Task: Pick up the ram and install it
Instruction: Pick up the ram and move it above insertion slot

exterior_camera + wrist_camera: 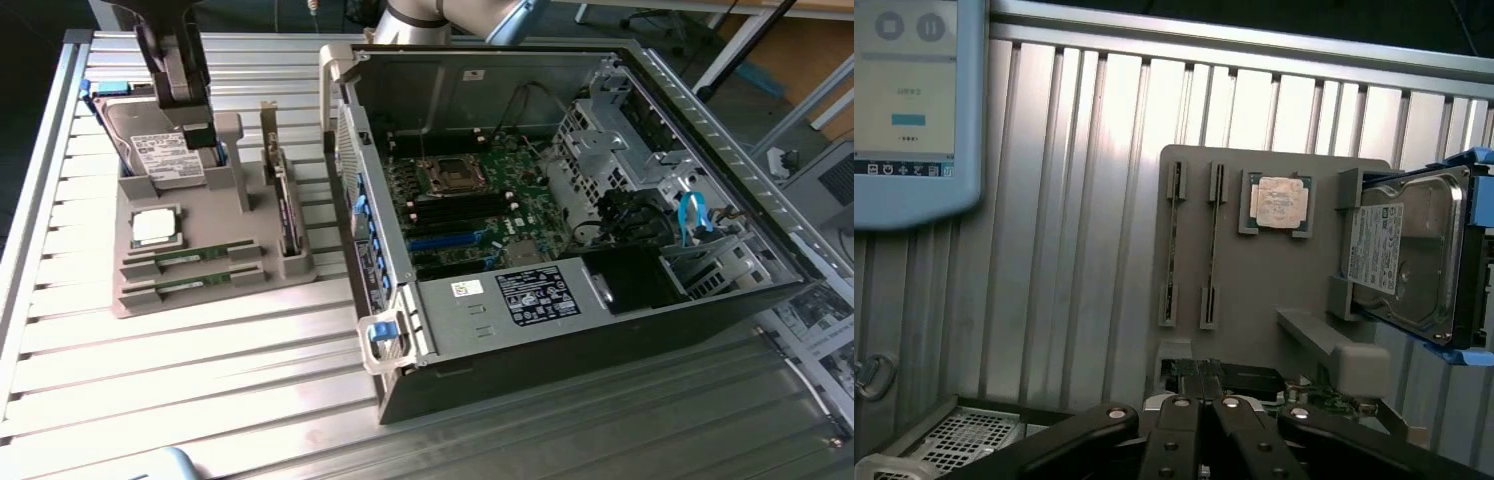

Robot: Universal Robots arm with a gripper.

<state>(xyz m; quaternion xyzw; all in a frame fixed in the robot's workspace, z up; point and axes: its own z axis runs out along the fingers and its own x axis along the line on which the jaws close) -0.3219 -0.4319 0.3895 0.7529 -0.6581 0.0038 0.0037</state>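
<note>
Ribbed metal table [200, 390] carrying, on the exterior view's right, an open computer case [534, 375] lying on its side with its green motherboard [487, 195] exposed. The dark robot arm [171, 50] descends at the far left of that view, above the far end of a grey parts tray [240, 228], which rests on the table just beside the case, on its left. In the wrist view the pincer [1200, 440] appears in the foreground with its black fingers pressed together and nothing between them; it hangs clear of the tray, nearest to the tray edge that holds the expansion card. A light-blue touch-screen pendant [909, 100] lies on the table to the left of the tray in that view. On the tray, from larger to smaller: a hard drive [160, 150] in a blue bracket, propped at a tilt at the far end; an expansion card [283, 190] standing upright on edge along the tray side closest to the case; a square silver processor [156, 226] lying flat in its recess near the tray's middle; and two identical green memory sticks at the tray's near end, the far ram stick [191, 257] and the near ram stick [191, 284], each seated on edge between a pair of slotted holders, parallel, just beside one another but apart, and untouched by the pincer.
</note>
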